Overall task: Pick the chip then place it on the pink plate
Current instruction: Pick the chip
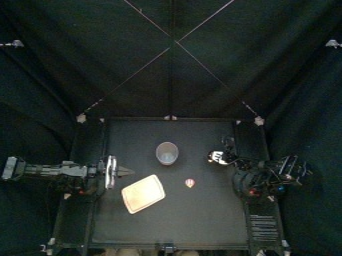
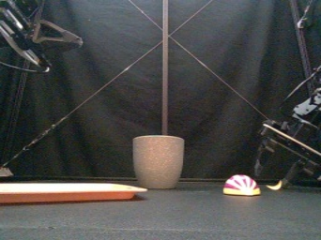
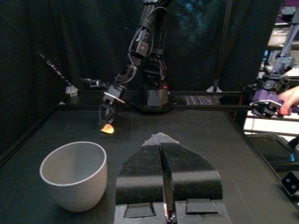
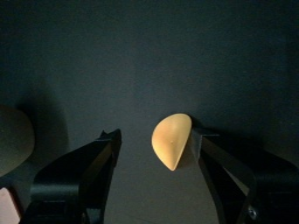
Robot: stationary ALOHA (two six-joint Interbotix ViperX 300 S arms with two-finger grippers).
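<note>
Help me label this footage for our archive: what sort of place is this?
Probably a robotics test booth: black curtains enclose a small black table, a left arm and right arm flank it, and a pink tray and grey cup sit on it.

The grey cup (image 1: 167, 152) stands toward the back of the table (image 1: 201, 222). In front of the cup and a little left lies the pink tray (image 1: 143, 192), askew. A small toy (image 1: 191, 183) sits front-right of the cup. The right gripper (image 1: 215, 158) is near the cup's right, and the left gripper (image 1: 115, 170) is on the cup's left.
</note>
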